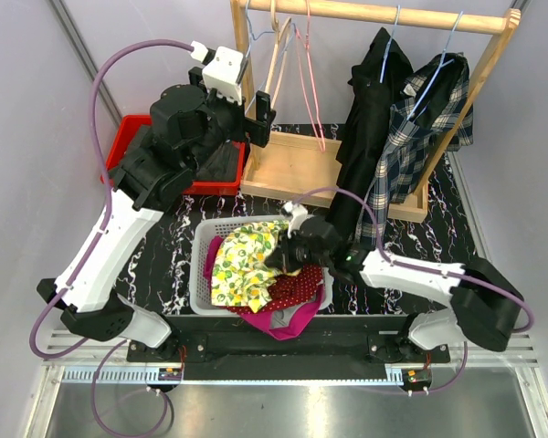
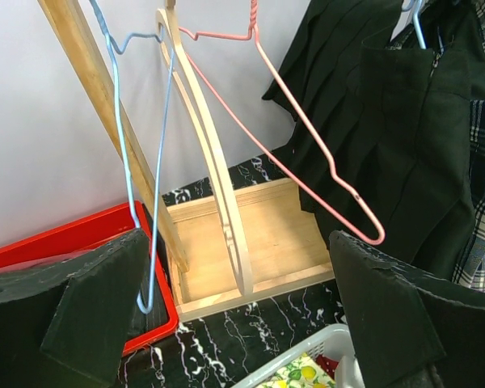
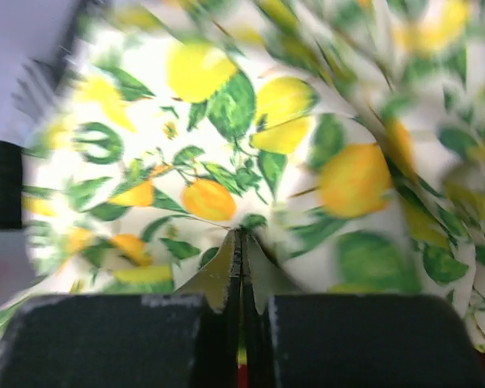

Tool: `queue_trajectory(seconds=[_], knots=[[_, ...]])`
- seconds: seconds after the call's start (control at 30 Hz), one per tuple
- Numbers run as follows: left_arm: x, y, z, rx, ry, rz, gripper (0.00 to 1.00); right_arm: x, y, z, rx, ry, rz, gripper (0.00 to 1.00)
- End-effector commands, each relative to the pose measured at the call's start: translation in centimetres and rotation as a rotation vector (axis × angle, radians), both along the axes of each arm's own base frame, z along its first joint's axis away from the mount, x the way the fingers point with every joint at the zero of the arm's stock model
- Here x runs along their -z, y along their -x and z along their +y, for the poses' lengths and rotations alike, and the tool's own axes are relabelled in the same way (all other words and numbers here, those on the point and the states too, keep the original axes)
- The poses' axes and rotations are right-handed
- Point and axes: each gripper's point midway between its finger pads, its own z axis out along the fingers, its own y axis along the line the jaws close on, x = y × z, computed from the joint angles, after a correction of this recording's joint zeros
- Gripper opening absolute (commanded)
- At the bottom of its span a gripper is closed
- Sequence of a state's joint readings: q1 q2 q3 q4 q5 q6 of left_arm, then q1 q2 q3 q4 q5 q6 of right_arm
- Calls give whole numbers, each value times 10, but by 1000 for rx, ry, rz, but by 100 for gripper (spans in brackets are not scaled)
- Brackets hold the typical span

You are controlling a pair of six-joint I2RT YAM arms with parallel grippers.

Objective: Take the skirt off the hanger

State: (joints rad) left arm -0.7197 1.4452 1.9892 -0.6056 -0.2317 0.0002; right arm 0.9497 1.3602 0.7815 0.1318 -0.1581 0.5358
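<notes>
Looking down from the top camera, the lemon-print skirt [image 1: 242, 260] is off any hanger and sits crumpled in the white slotted basket [image 1: 201, 274] by the near edge of the black marbled table [image 1: 438, 237]. It's on top of red dotted fabric [image 1: 297, 287]. The right gripper [image 3: 241, 242] has its fingers pressed together, with a little peak of that thin cotton-looking cloth pinched at the tips.

The left gripper [image 2: 242, 319] is spread wide and holds nothing. It's up by the rack's left post, facing three bare hangers: a blue wire one [image 2: 145, 305], a curved wooden one [image 2: 218, 186] and a pink wire one [image 2: 295, 166].

There's decent open room over the rack's plank base [image 1: 288, 169]. The right end is crowded by a black pleated garment [image 1: 370, 119] and a plaid garment [image 1: 429, 119]. A red bin [image 1: 128, 132] fills the far left corner.
</notes>
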Motion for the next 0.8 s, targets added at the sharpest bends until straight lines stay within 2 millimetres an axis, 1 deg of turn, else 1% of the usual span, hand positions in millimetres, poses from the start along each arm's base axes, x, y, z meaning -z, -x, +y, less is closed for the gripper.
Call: queue_trajectory(seconds=[0.0,0.03,0.07,0.1,0.13,0.2,0.23,0.3,0.33,0.4,0.43,0.5,0.6,0.63,0.7,0.73,0.77], knots=[[-26,2,0,14,45,-56,99,63,8,-14,-5,137,73,0],[-26,2,0,14,45,-57,99,75,7,-18,0,177,80,0],[-27,2,0,15,46,-57,99,100,5,-26,12,267,91,0],[-27,2,-1,15,47,-58,99,109,3,-29,16,302,95,0],[-27,2,-1,15,46,-57,99,125,0,-29,20,354,112,0],[-27,2,-1,14,48,-56,99,143,-4,-35,28,425,119,0],[-26,1,-1,12,44,-56,99,159,-4,-35,28,456,135,0],[-26,1,0,9,39,-59,99,176,-6,-38,33,497,144,0],[-24,0,0,8,34,-57,99,193,-4,-40,28,534,163,0],[-25,0,1,3,32,-61,99,207,-2,-45,25,573,168,0],[-26,0,2,2,31,-62,99,215,-1,-52,37,608,164,0],[-25,-1,2,-4,26,-64,99,216,-2,-59,57,635,144,0],[-27,-1,2,-3,29,-67,99,199,-8,-64,99,635,106,0],[-29,-1,2,-1,33,-69,99,185,-9,-71,120,653,92,0],[-29,0,0,8,38,-66,99,164,-12,-73,154,648,58,0],[-30,0,0,9,42,-68,99,142,-17,-78,195,639,22,0],[-31,1,-1,12,44,-68,99,131,-17,-80,229,626,21,0]])
